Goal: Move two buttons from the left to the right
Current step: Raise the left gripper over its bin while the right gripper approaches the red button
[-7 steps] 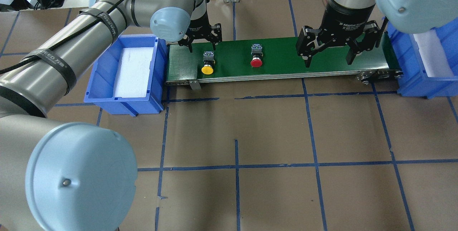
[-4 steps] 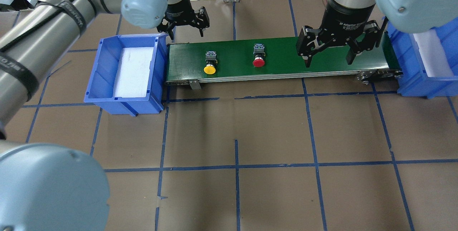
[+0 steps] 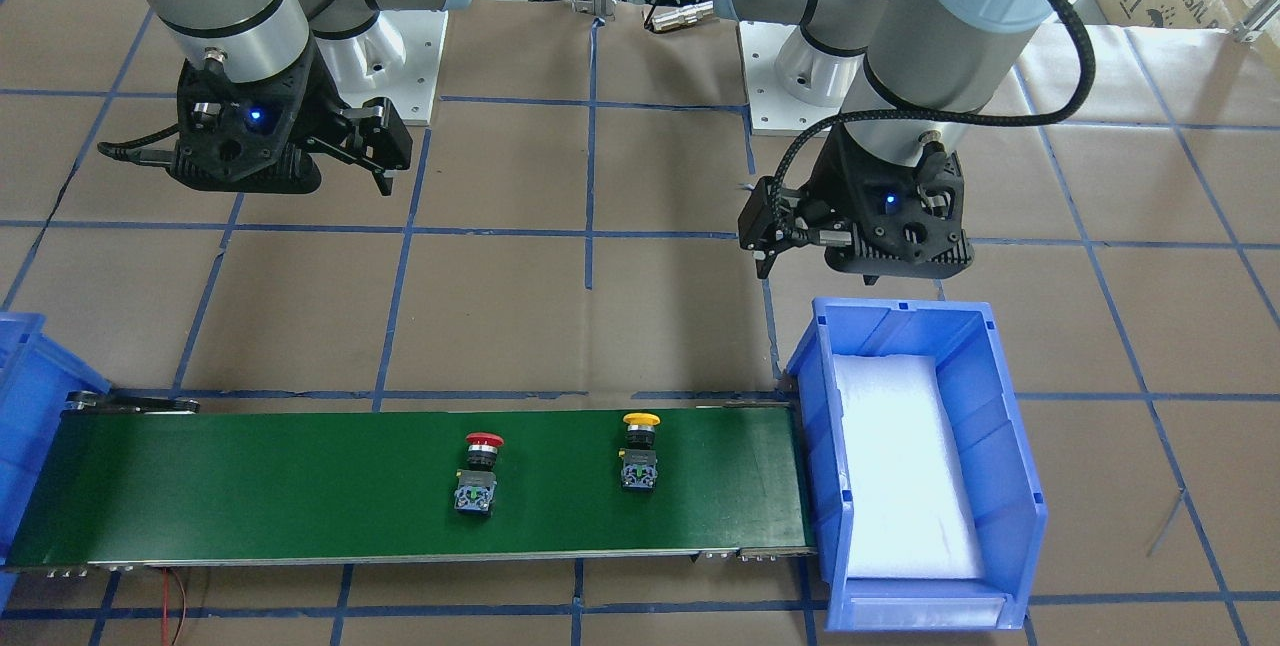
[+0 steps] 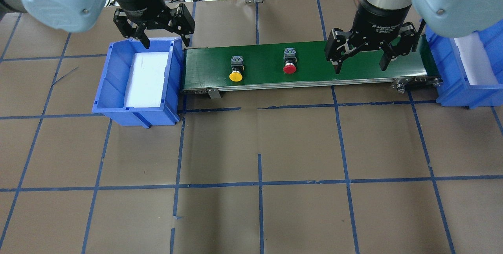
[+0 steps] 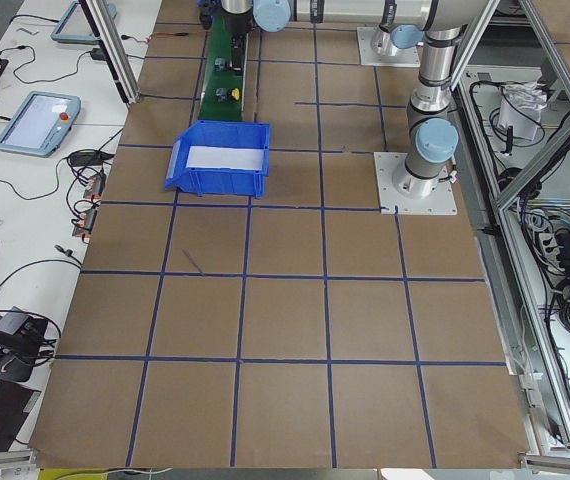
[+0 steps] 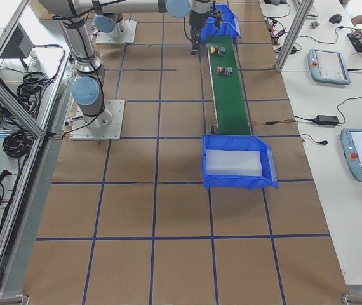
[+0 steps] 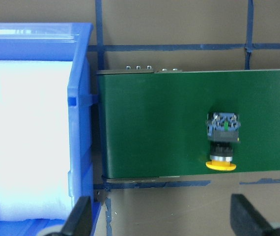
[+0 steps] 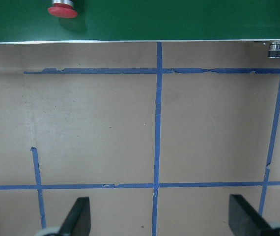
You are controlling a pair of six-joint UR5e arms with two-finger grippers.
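Note:
The yellow button [image 4: 235, 69] and the red button [image 4: 290, 61] lie on their sides on the green conveyor belt [image 4: 204, 69], caps toward the robot, the yellow one nearer the left end. Both show in the front view, yellow [image 3: 640, 450] and red [image 3: 479, 472]. My left gripper [image 4: 166, 38] is open and empty high up near the belt's left end. Its wrist view shows the yellow button [image 7: 222, 142] ahead to the right. My right gripper [image 4: 360, 66] is open and empty over the table on my side of the belt, right of the red button, whose cap [image 8: 62, 9] shows in its wrist view.
The left bin holds a white foam pad [image 4: 147, 74]. A second blue bin [image 4: 463, 92] with white foam stands at the belt's right end. The table is brown paper with a blue tape grid [image 4: 259, 183].
My left arm has pulled back from the belt's left end and risen. Both buttons have shifted a little to the right on the belt. The right gripper has not moved.

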